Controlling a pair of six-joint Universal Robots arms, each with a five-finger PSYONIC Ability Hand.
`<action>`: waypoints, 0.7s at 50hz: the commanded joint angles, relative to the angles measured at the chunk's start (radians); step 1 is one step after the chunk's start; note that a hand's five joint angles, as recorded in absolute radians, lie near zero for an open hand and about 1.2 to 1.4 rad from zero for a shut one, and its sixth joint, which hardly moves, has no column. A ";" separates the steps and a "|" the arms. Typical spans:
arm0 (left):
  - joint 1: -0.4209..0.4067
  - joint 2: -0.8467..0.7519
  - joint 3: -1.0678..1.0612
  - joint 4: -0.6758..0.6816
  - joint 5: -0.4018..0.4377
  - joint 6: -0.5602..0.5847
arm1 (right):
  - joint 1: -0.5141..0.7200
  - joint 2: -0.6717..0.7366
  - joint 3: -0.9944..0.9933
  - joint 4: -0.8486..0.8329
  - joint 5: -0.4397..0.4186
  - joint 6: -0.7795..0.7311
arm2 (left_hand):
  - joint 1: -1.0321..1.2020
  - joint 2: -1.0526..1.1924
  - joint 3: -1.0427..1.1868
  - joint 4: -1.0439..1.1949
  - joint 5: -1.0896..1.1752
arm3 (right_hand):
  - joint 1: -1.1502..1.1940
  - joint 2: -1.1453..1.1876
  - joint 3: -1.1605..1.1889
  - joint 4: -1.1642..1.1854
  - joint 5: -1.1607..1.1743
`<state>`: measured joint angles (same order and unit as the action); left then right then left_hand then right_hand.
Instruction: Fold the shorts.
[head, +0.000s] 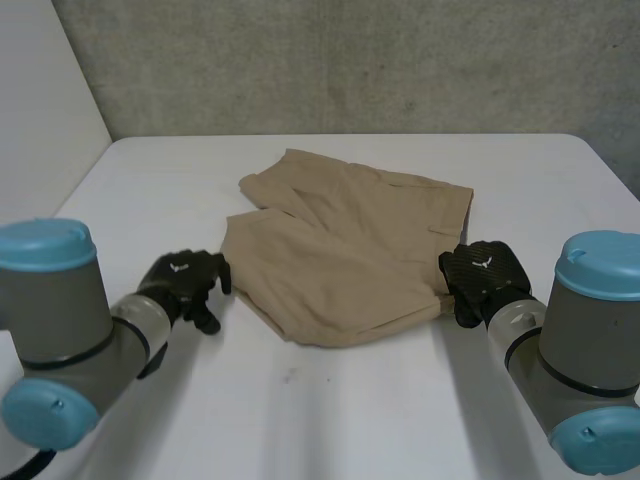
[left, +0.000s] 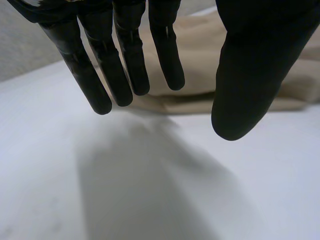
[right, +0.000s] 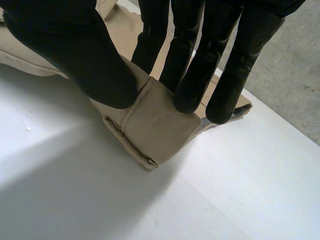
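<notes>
The tan shorts (head: 350, 250) lie folded over on the middle of the white table (head: 330, 410). My left hand (head: 185, 285) hovers just off their near left edge, apart from the cloth. In the left wrist view its fingers (left: 125, 65) hang straight with the thumb spread and nothing between them; the shorts (left: 200, 55) lie beyond the fingertips. My right hand (head: 480, 275) is at the near right corner of the shorts. In the right wrist view its thumb (right: 75, 50) and fingers pinch that thick hemmed corner (right: 160, 130), lifting it slightly off the table.
A grey concrete wall (head: 350, 60) stands behind the table. Bare white tabletop runs along the front and on both sides of the shorts.
</notes>
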<state>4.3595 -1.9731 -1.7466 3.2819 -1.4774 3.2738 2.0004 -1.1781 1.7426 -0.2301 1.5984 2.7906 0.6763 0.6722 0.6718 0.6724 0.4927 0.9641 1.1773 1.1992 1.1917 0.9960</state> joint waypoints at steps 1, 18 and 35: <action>-0.043 0.000 -0.039 0.004 0.014 0.000 | 0.001 0.003 0.000 0.000 0.002 -0.011 | 0.089 0.093 0.094 0.093 0.098 | 0.432 0.219 0.197 0.205 0.226; -0.152 -0.233 0.275 0.022 0.020 0.009 | 0.003 0.008 0.006 0.002 0.000 -0.019 | -0.014 -0.009 -0.009 -0.010 -0.005 | 0.432 0.219 0.197 0.205 0.226; -0.186 -0.377 0.475 0.016 0.020 0.066 | 0.003 0.005 0.009 0.002 0.000 -0.036 | 0.036 0.040 0.041 0.040 0.045 | 0.432 0.219 0.197 0.205 0.226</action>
<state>4.1713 -2.3141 -1.3112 3.2986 -1.4579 3.2956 2.0023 -1.1748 1.7517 -0.2278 1.5984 2.7629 0.6223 0.6076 0.6086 0.6048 0.4271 0.9641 1.1773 1.1992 1.1917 0.9960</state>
